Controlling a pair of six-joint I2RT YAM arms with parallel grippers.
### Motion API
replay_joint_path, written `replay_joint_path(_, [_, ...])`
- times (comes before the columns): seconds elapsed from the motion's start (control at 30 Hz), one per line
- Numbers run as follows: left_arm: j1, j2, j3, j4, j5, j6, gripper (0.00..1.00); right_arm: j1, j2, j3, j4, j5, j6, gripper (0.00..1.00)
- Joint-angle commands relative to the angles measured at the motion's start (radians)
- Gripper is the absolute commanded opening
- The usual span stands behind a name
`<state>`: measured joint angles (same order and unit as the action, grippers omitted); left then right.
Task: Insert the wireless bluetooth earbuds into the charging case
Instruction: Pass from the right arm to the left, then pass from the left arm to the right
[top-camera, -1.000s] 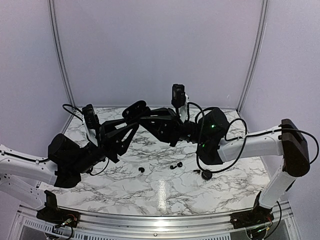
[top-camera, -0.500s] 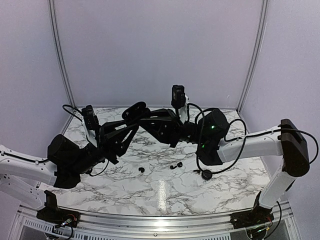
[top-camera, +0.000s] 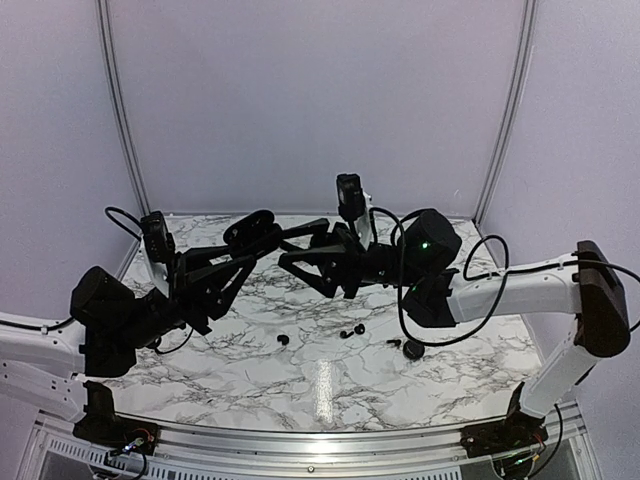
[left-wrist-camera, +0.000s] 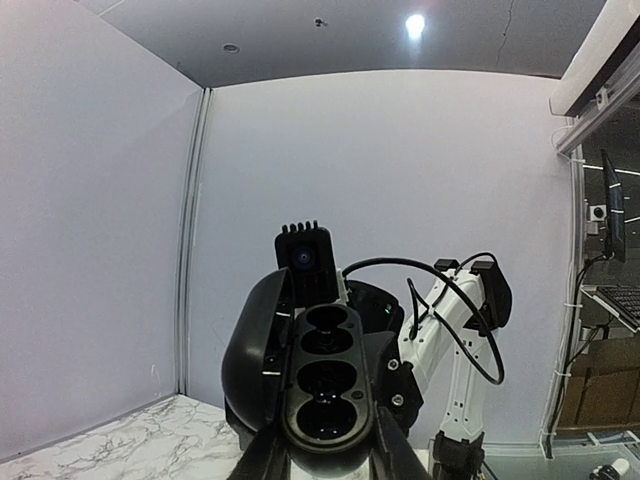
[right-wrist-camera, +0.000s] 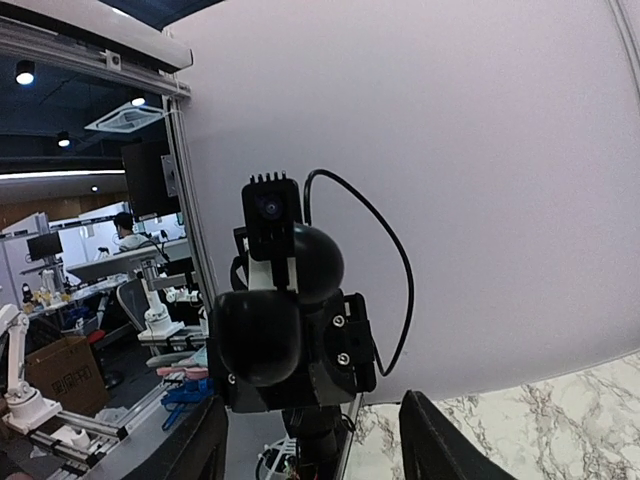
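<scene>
Left claw (left-wrist-camera: 330, 455) pinches the open charging case (left-wrist-camera: 322, 385), held aloft, wells seemingly empty. Earbuds (top-camera: 346, 333) lie on the worktop (top-camera: 250, 370) below the case, nearer the right claw (top-camera: 300, 265), which is spread and holds nothing.

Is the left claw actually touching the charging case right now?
Touching. The left wrist view shows the left claw shut on the open charging case, with a finger pressed against each side of its lower end.

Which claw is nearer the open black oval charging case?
Left. The left claw grips the black charging case; the right claw is open, facing it without touching.
</scene>
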<state>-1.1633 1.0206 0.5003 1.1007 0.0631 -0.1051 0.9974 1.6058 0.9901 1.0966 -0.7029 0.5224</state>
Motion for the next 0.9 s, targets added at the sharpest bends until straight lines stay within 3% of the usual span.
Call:
replay_joint_path(0.0, [-0.001, -0.082, -0.014, -0.205, 0.064, 0.0, 0.08, -0.007, -0.089, 0.016, -0.253, -0.041, -0.157, 0.59])
replay_joint_path(0.2, [-0.001, -0.172, -0.003, -0.424, 0.109, 0.016, 0.07, -0.007, -0.153, 0.078, -0.634, -0.081, -0.336, 0.59])
replay_joint_path(0.37, [0.0, -0.207, 0.01, -0.547, 0.099, 0.04, 0.07, -0.006, -0.161, 0.112, -0.829, -0.117, -0.382, 0.58])
replay_joint_path(0.53, [-0.001, -0.208, 0.007, -0.58, 0.108, 0.043, 0.07, -0.006, -0.149, 0.116, -0.894, -0.152, -0.374, 0.55])
replay_joint_path(0.87, [-0.001, -0.162, 0.017, -0.579, 0.111, 0.022, 0.07, 0.009, -0.127, 0.114, -0.852, -0.176, -0.362, 0.49])
